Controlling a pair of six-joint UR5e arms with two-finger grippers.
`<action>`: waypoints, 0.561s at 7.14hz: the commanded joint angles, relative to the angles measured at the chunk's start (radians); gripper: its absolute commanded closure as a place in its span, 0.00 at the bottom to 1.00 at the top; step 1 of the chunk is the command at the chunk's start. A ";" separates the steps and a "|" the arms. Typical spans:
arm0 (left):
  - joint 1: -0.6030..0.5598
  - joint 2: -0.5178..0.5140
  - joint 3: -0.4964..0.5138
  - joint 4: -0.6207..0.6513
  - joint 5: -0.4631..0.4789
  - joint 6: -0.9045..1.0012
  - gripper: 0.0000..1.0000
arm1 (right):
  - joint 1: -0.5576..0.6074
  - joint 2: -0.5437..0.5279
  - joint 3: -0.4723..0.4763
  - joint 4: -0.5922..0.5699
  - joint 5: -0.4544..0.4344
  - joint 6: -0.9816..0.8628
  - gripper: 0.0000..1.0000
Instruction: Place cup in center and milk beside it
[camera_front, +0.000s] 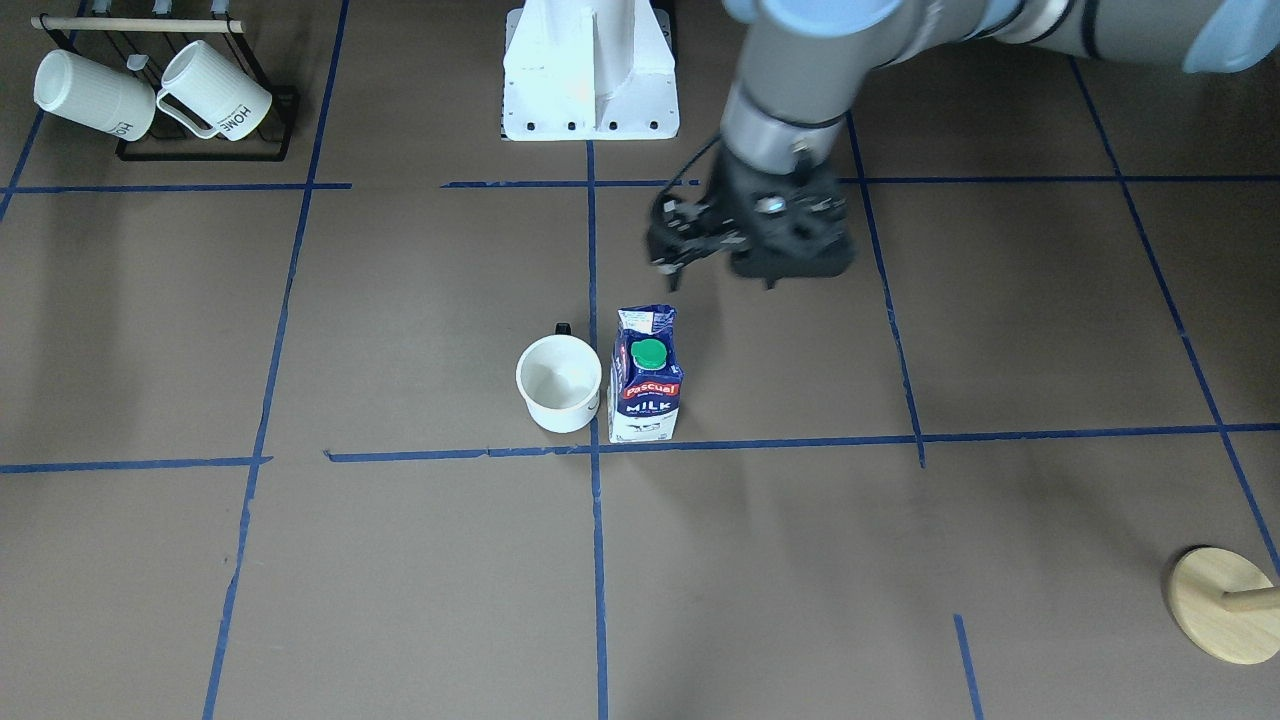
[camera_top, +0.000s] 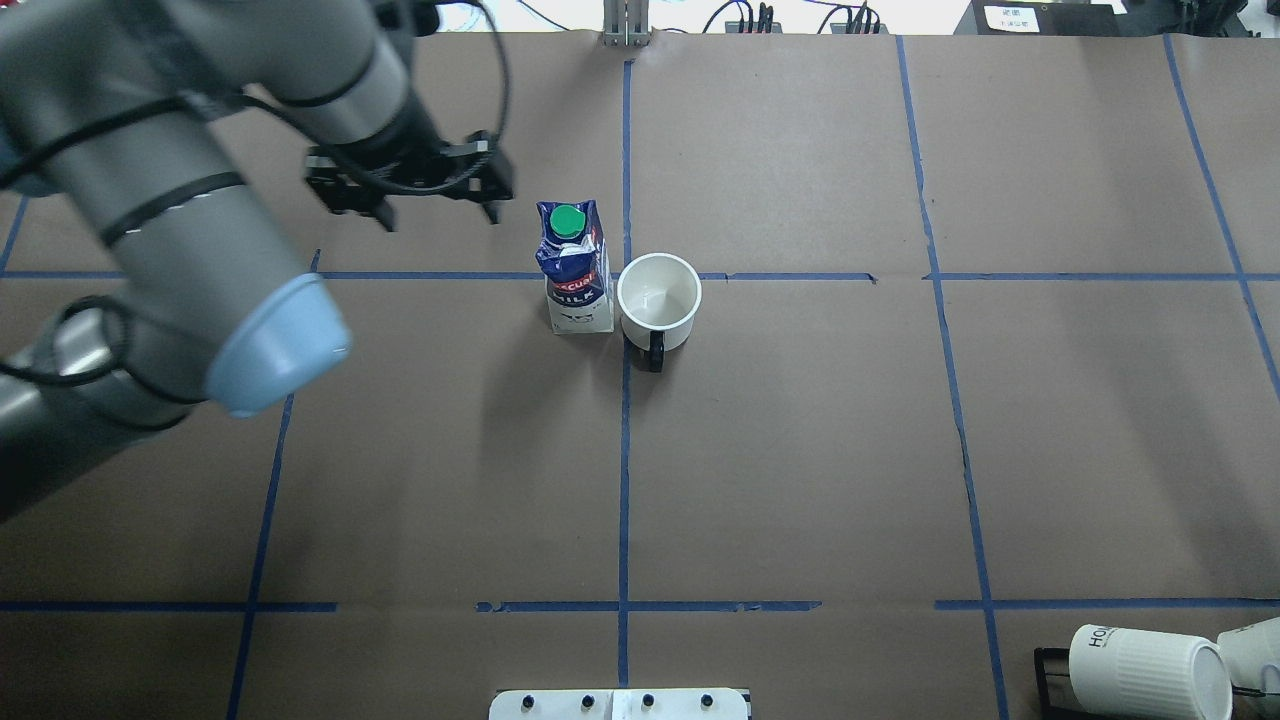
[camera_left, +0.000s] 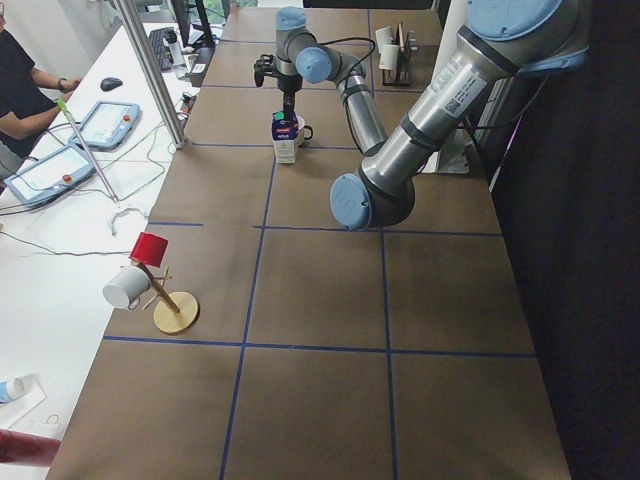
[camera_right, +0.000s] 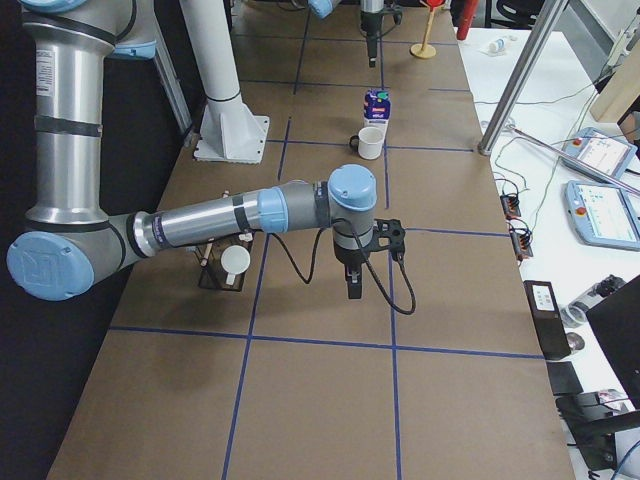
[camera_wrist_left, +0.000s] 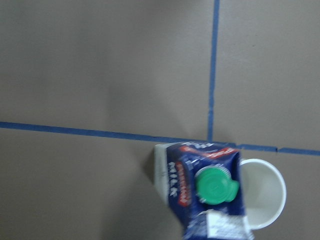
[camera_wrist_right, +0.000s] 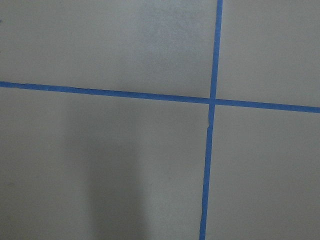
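Observation:
The cup (camera_top: 658, 292), a smooth white mug with a black handle, stands upright right beside the center tape crossing (camera_top: 626, 276). The milk (camera_top: 577, 270), a blue and white carton with a green cap, stands upright next to it on the cup's left in the overhead view. Both also show in the front-facing view, cup (camera_front: 558, 383) and milk (camera_front: 646, 385). My left gripper (camera_top: 438, 213) hangs open and empty above the table, left of the milk and apart from it. My right gripper (camera_right: 352, 288) shows only in the exterior right view, far from both; it is empty, but I cannot tell whether it is open or closed.
A black rack with ribbed HOME mugs (camera_front: 150, 95) stands at a table corner by the robot. A wooden stand (camera_front: 1225, 605) sits at the opposite corner. The white robot base (camera_front: 590, 75) is behind the cup and the milk.

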 joint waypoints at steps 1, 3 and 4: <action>-0.126 0.285 -0.128 0.017 -0.098 0.274 0.00 | 0.001 -0.005 -0.027 0.002 -0.003 -0.007 0.00; -0.335 0.460 -0.115 0.017 -0.213 0.603 0.00 | 0.017 -0.009 -0.058 0.002 -0.003 -0.041 0.00; -0.435 0.531 -0.075 0.017 -0.232 0.772 0.00 | 0.020 -0.019 -0.066 0.003 -0.001 -0.058 0.00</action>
